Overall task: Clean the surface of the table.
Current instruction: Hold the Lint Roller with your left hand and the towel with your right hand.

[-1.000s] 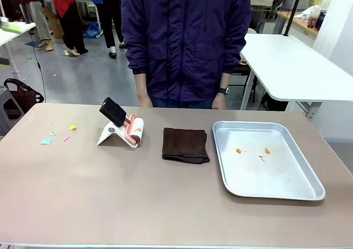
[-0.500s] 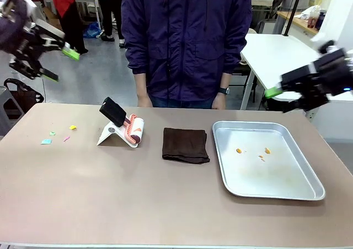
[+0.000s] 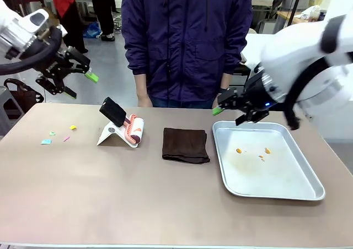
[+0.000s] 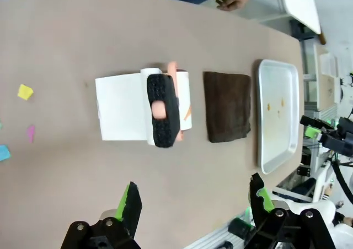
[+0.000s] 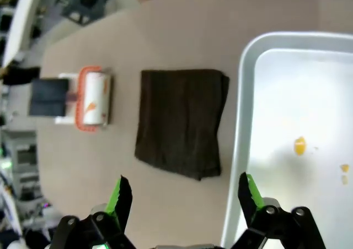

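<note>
Currently, left end effector (image 3: pixel 81 85): released, its green-padded fingers spread wide with nothing between them; held high over the far left part of the table.
right end effector (image 3: pixel 229 115): released, jaws wide and empty; poised well above the far left corner of the metal tray.
table (image 3: pixel 138 205): brownish-taupe top with a pale edge, lying beneath both end effectors and carrying every item listed below.
lint roller (image 3: pixel 134 129): white roll in an orange frame with a black handle, propped on a white stand; below the left end effector and toward the right arm's side. In the left wrist view it lies ahead of the fingers, roughly in line with the gap between them.
paper scraps (image 3: pixel 46 141): small yellow, green, pink and blue bits on the table, below the left end effector, well apart from the roller.
brown cloth (image 3: pixel 185 144): folded flat; below the right end effector on the side toward the left arm, between roller and tray, touching neither.
metal tray (image 3: pixel 276 177): shiny, rectangular, directly under and beyond the right end effector.
orange crumbs (image 3: pixel 239 150): a few specks on the tray floor, below the right end effector.
person (image 3: pixel 187 39): in a dark purple jacket, standing at the far edge, between the two end effectors.
</note>
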### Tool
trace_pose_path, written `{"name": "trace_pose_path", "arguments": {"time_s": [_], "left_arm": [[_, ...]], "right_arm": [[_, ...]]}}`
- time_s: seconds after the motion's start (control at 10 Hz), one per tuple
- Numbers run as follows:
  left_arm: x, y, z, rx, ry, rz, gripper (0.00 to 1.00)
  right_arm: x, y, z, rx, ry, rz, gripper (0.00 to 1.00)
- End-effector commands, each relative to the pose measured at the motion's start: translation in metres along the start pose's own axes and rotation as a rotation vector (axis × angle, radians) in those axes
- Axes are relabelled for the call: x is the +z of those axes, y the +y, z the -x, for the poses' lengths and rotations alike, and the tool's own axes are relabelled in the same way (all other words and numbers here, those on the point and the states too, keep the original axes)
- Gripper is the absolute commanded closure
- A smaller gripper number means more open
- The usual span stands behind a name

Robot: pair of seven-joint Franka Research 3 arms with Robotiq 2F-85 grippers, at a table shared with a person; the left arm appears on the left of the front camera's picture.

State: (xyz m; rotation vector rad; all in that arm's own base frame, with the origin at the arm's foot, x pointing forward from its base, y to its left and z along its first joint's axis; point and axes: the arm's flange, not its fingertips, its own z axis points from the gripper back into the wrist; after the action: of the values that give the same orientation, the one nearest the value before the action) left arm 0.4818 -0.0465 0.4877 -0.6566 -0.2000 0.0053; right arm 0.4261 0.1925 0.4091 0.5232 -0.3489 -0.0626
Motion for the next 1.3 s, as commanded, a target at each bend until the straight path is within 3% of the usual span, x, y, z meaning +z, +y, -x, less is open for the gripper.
{"name": "trace_pose_path", "arguments": {"time_s": [0.0, 0.3, 0.4, 0.7, 0.9, 1.2], "left_arm": [[-0.016, -0.008, -0.011, -0.009, 0.002, -0.040, 0.00], [-0.036, 0.003, -0.019, 0.024, 0.066, -0.076, 0.00], [-0.036, 0.002, -0.010, -0.009, 0.024, -0.032, 0.00], [-0.043, 0.007, -0.013, -0.003, 0.039, -0.045, 0.00], [-0.059, 0.002, -0.015, -0.047, 0.064, -0.002, 0.00], [-0.078, 0.020, -0.017, 0.038, 0.095, -0.041, 0.00]], "right_arm": [[-0.022, 0.011, -0.003, -0.063, 0.010, 0.037, 0.00], [-0.017, -0.006, 0.000, -0.119, 0.057, -0.019, 0.00], [-0.037, -0.001, 0.010, -0.068, 0.037, 0.041, 0.00], [-0.034, -0.004, 0.007, -0.083, 0.053, 0.032, 0.00], [-0.026, 0.018, 0.016, 0.055, 0.067, 0.051, 0.00], [-0.060, 0.052, -0.004, 0.138, 0.111, 0.115, 0.00]]}}
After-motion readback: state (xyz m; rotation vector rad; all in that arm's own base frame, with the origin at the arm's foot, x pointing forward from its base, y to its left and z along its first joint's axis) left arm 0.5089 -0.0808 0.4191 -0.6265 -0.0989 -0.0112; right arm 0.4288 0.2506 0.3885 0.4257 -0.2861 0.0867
